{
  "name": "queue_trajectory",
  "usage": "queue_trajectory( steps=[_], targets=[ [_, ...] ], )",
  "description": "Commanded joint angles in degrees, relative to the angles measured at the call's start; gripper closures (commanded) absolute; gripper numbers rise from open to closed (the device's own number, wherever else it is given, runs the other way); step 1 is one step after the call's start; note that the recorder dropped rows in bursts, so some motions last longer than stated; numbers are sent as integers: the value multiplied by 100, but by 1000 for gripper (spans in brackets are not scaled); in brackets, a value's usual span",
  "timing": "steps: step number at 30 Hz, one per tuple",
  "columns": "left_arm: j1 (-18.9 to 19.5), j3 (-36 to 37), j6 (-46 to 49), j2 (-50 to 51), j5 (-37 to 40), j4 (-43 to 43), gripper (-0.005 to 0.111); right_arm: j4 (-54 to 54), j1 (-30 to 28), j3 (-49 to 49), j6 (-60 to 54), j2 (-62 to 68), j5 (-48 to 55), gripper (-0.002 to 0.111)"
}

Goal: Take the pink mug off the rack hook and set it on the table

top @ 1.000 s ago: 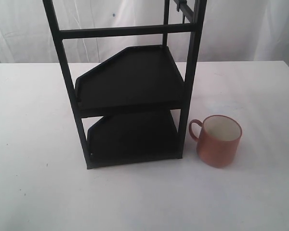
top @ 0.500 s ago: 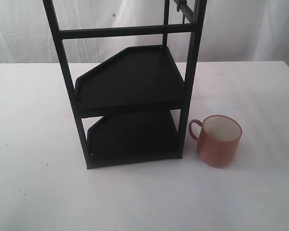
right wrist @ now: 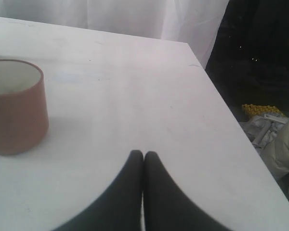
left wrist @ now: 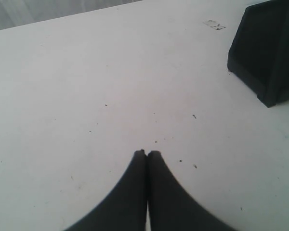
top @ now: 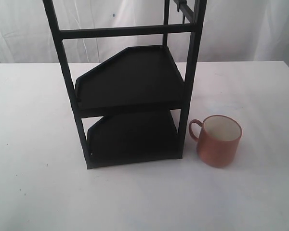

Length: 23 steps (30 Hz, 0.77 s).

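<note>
The pink mug (top: 218, 141) stands upright on the white table (top: 260, 96), just right of the black rack's (top: 130, 82) front right post, its handle turned toward the post. A black hook peg (top: 180, 6) juts out near the rack's top right corner with nothing hanging on it. In the right wrist view the mug (right wrist: 15, 107) stands apart from my right gripper (right wrist: 143, 155), which is shut and empty over bare tabletop. My left gripper (left wrist: 147, 154) is shut and empty too, with a bottom corner of the rack (left wrist: 265, 53) off to one side. Neither gripper shows in the exterior view.
The rack has two black shelves, both bare. A white curtain (top: 241, 29) hangs behind the table. The right wrist view shows the table's edge (right wrist: 216, 91) with dark floor and clutter beyond it.
</note>
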Motion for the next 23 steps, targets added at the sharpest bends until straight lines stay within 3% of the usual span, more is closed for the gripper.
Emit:
queue_trajectory(
  steps=[1, 23],
  targets=[
    [-15, 11, -6, -19, -3, -32, 107, -43, -24, 0, -59, -14, -6, 108],
    [-15, 11, -6, -19, -3, -32, 107, -43, -24, 0, -112, -14, -6, 108]
  ],
)
